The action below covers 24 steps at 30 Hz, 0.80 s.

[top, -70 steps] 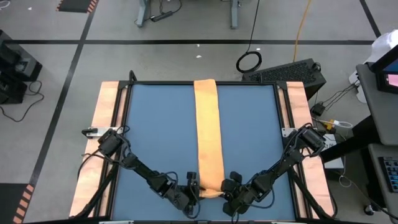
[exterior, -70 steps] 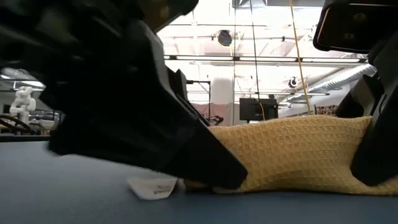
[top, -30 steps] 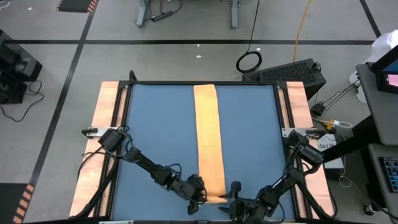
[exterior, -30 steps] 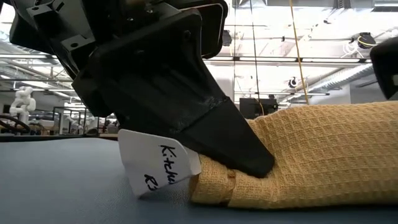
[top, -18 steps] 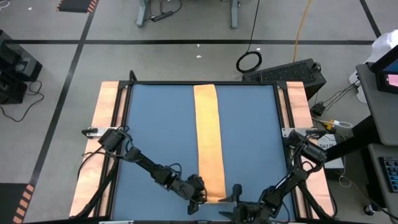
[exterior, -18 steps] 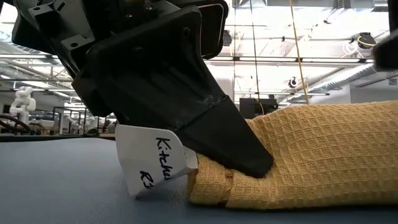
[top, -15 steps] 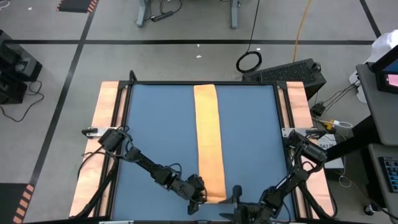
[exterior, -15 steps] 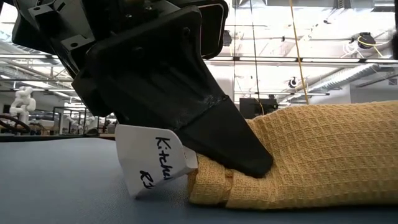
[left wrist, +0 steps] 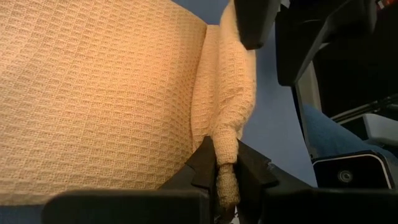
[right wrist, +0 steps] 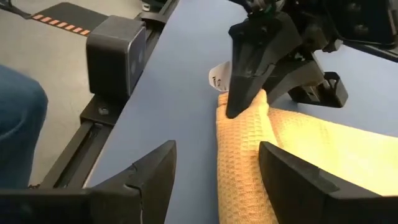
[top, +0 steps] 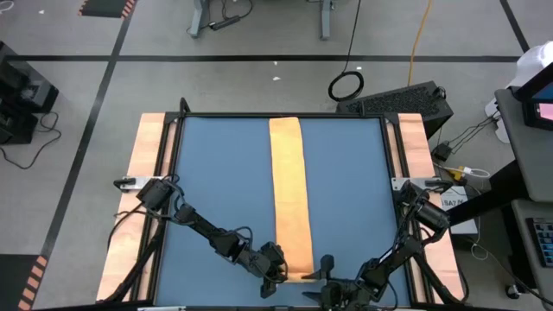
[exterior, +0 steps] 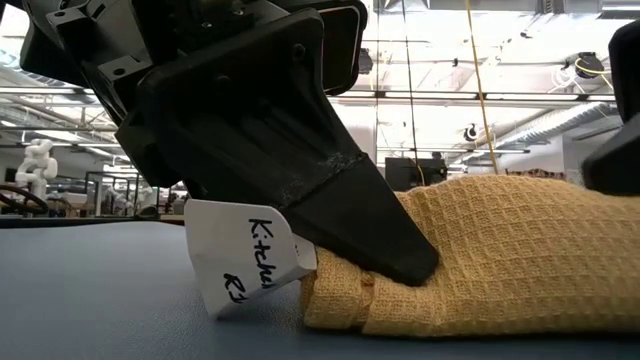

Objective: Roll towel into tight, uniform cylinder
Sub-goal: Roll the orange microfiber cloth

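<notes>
One towel lies as a long yellow strip down the middle of the blue table, and its near end is folded over into a small thick roll. The left gripper has its jaws pressed together on that roll's corner, with cloth bulging out between them. Just beside those jaws hangs one white tag with handwriting; it reads "Kitch" and then the gripper hides the rest. A second line under it starts with "R", and the rest is too hard to read. The right gripper hovers with its jaws part open and the towel's folded edge between them, right at the roll but not gripping it.
</notes>
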Tool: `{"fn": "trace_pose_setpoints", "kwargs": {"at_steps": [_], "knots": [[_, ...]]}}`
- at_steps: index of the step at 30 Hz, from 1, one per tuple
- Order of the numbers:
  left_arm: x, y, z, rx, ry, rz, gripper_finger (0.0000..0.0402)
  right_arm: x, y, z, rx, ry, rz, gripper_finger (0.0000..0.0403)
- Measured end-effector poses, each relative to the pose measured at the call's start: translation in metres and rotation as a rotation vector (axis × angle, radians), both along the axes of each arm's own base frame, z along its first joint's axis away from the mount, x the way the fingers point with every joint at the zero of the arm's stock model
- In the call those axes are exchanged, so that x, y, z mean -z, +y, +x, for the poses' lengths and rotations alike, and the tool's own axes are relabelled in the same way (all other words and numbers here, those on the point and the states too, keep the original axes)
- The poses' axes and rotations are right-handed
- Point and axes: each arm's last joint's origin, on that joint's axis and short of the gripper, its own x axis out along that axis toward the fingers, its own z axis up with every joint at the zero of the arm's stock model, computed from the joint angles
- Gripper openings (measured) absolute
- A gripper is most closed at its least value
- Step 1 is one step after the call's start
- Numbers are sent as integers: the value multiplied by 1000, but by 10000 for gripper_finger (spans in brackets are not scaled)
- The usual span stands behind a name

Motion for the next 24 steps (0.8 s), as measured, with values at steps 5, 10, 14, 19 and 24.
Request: {"fn": "trace_pose_setpoints", "kwargs": {"at_steps": [5, 10, 14, 19, 24], "knots": [[0, 0, 0, 0, -1, 1, 38, 3, -4, 0, 43, 12, 3, 219], [0, 0, 0, -17, -10, 14, 39, 8, -11, 3, 83, 60, 53, 219], [0, 0, 0, -26, -14, 21, 53, 9, -13, 5, 90, 81, 88, 219], [0, -1, -1, -61, -25, 44, 94, 10, -15, 6, 108, 85, 105, 219], [1, 0, -1, -44, -33, 71, 109, 3, -12, 2, 110, 38, 37, 219]]}}
